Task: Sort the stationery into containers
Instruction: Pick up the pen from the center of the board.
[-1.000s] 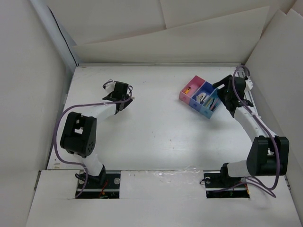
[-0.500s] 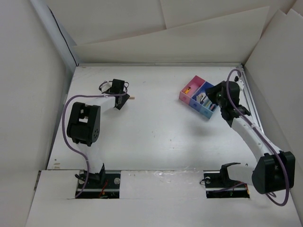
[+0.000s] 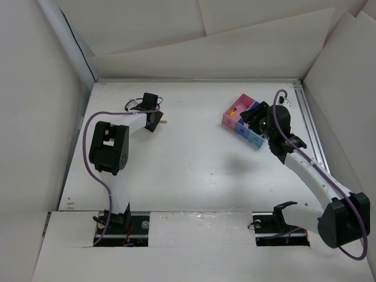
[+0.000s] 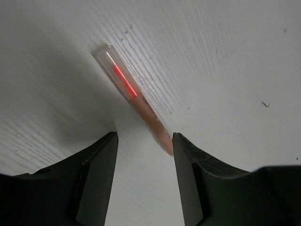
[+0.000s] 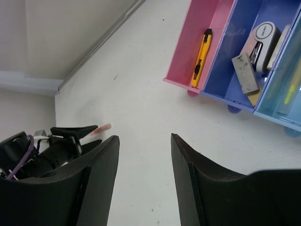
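Well apart from the containers, my left gripper gapes around the pink pen. My right gripper, released, alone views their yellow-black piece.

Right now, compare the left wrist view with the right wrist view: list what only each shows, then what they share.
Only the left wrist view: the clear cap and red inner line of the thin pink pen, lying between the fingers of the open left gripper. Only the right wrist view: three joined plastic boxes, the pink box, purple-blue box and light blue box; a yellow-black cutter in the pink one; a grey block and a white-and-black item in the purple-blue one; the open right gripper. Both: that pen on the white table, the left gripper at it.
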Motion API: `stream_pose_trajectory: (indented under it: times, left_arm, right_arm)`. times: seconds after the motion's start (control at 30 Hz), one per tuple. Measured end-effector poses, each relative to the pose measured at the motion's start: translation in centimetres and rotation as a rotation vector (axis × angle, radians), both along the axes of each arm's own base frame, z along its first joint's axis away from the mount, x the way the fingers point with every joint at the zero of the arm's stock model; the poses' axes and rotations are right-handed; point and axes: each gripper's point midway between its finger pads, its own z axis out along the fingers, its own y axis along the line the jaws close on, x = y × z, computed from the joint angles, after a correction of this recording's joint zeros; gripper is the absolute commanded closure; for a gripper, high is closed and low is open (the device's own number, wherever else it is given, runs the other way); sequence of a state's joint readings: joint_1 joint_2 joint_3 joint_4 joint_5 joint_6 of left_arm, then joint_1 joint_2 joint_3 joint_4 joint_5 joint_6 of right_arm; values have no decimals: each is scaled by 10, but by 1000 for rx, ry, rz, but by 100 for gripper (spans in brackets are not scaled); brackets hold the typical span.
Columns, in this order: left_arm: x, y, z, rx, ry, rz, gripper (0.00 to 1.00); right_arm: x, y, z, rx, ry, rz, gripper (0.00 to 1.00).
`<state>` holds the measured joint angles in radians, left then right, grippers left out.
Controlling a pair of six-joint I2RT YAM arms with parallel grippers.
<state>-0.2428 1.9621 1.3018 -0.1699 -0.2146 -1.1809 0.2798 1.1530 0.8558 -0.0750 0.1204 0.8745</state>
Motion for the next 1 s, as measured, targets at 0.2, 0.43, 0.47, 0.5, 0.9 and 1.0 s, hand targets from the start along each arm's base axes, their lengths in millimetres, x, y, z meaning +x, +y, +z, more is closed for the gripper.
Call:
stream_pose_trajectory:
  times: [0.2,0.43,0.47,0.5,0.9,1.0]
  left_arm:
    - [5,4,-3,11,28,51,62]
    - [11,3,-3,24,60,94,64]
    - [11,3,-4,27,67,98,64]
    - [12,2,-4,30,71,102,64]
    - [14,-1,-8,59,106,132,91]
    - [13,0,-8,67,109,136,100]
  right_arm:
    - [-3,7,2,-1,-7,23,46]
    - [-9,9,15,7,-41,35,45]
    - [-10,10,17,10,-47,40,45]
    - [-12,11,21,13,-56,45,45]
    - [-23,12,44,31,-118,66,44]
    - [-24,10,48,30,-129,62,42]
